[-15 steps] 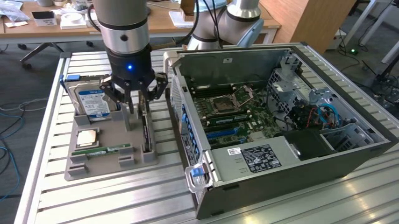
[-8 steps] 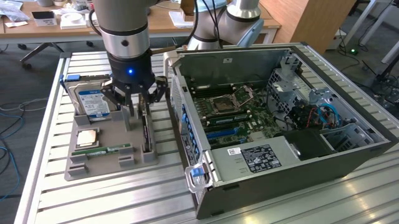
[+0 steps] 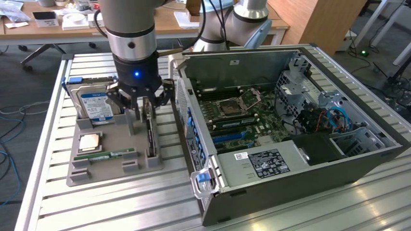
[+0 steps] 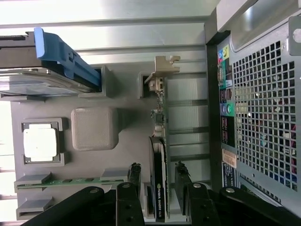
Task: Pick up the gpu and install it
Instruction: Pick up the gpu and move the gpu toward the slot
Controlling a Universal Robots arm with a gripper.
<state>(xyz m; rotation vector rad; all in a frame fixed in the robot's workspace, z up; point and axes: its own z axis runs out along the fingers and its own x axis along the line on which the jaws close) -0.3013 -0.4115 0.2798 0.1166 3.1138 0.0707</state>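
The gpu (image 3: 151,140) is a thin dark card standing on edge in a slot of the grey tray (image 3: 109,174), along the tray's side nearest the computer case. Its pale metal bracket (image 4: 162,70) sticks out at the far end. My gripper (image 3: 146,114) hangs directly over the card, open. In the wrist view the gpu (image 4: 159,141) runs between my two black fingers (image 4: 134,174), one on each side, with a small gap between each finger and the card. Nothing is held.
On the same tray are a hard drive in a blue frame (image 3: 95,103), a CPU (image 3: 88,142) and a green memory stick (image 3: 106,156). The open computer case (image 3: 289,163), with its motherboard (image 3: 241,120) exposed, lies close on the exterior view's right. A second arm's base (image 3: 247,19) stands behind the case.
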